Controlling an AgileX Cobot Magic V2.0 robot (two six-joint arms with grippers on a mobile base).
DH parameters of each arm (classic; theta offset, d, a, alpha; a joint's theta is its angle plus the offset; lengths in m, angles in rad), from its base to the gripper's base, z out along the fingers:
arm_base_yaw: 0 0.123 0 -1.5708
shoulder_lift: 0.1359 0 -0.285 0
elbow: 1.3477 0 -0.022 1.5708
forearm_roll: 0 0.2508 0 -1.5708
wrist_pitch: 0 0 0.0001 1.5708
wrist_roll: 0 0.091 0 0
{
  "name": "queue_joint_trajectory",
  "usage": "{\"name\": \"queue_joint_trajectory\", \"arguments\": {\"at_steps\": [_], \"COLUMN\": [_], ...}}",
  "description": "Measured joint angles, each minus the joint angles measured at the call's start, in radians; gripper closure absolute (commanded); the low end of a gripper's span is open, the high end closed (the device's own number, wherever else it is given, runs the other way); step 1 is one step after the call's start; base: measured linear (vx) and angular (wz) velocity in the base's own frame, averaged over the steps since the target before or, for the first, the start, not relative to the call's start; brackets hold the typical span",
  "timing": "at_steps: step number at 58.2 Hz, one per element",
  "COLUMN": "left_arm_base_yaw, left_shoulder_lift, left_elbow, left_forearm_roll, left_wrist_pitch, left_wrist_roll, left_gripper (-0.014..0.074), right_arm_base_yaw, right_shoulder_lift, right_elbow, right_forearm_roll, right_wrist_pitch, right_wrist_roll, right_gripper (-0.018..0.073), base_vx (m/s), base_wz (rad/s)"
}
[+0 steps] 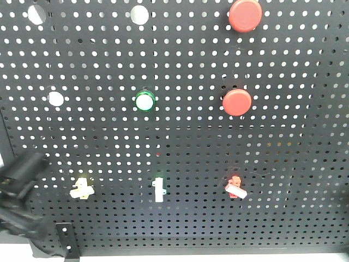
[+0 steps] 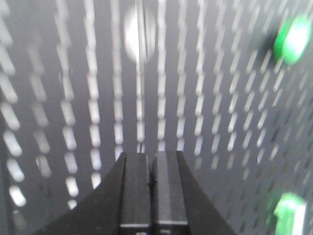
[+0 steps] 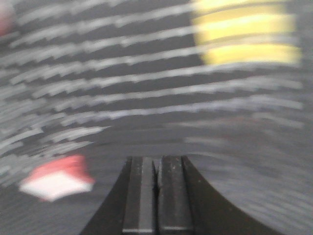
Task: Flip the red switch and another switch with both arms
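Note:
The red switch [image 1: 235, 187] sits low on the right of the black pegboard [image 1: 180, 142], its white lever tilted down to the right. In the right wrist view the red switch [image 3: 56, 178] is a blur to the lower left of my right gripper [image 3: 156, 159], which is shut on nothing. The other switch [image 1: 82, 188], yellowish with a white lever, is at the lower left of the board. My left arm [image 1: 22, 174] is a dark blur just to its left. My left gripper [image 2: 151, 155] is shut and empty close to the board. The yellowish switch is out of that view.
An upright white toggle with a green dot [image 1: 158, 190] stands between the two switches. A green round button [image 1: 144, 101] and two large red push buttons [image 1: 237, 102] [image 1: 245, 15] sit higher up. A blurred yellow patch [image 3: 247, 34] shows at the top right of the right wrist view.

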Motion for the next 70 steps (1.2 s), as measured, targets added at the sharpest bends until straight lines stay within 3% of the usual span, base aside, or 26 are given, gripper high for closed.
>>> {"name": "queue_joint_trajectory", "arguments": {"at_steps": [8, 17, 44, 54, 55, 60, 70], "left_arm_base_yaw": [0.0, 0.0, 0.0, 0.0, 0.0, 0.0, 0.0], "left_shoulder_lift": [-0.036, -0.046, -0.046, -0.046, -0.046, -0.046, -0.046], "left_elbow": [0.0, 0.0, 0.0, 0.0, 0.0, 0.0, 0.0], "left_forearm_roll": [0.0, 0.0, 0.0, 0.0, 0.0, 0.0, 0.0], "left_wrist_pitch": [0.047, 0.054, 0.072, 0.072, 0.072, 0.072, 0.072], "left_wrist_roll": [0.0, 0.0, 0.0, 0.0, 0.0, 0.0, 0.0], "left_gripper": [0.0594, 0.0594, 0.0594, 0.0594, 0.0594, 0.0594, 0.0594], "right_arm_base_yaw": [0.123, 0.198, 0.217, 0.218, 0.243, 0.275, 0.335], "right_shoulder_lift": [0.128, 0.282, 0.513, 0.526, 0.525, 0.526, 0.528], "right_elbow": [-0.009, -0.067, -0.249, -0.25, -0.259, -0.259, -0.257], "right_forearm_roll": [-0.031, -0.017, 0.011, 0.065, 0.066, 0.061, 0.043], "right_wrist_pitch": [-0.131, -0.153, -0.199, -0.092, -0.008, 0.079, 0.147], "right_wrist_roll": [-0.001, -0.001, -0.002, -0.001, 0.001, 0.001, 0.001], "right_gripper": [0.0566, 0.0566, 0.0566, 0.0566, 0.0566, 0.0566, 0.0566], "base_vx": [0.0, 0.0, 0.0, 0.0, 0.0, 0.0, 0.0], "base_wz": [0.0, 0.0, 0.0, 0.0, 0.0, 0.0, 0.0]}}
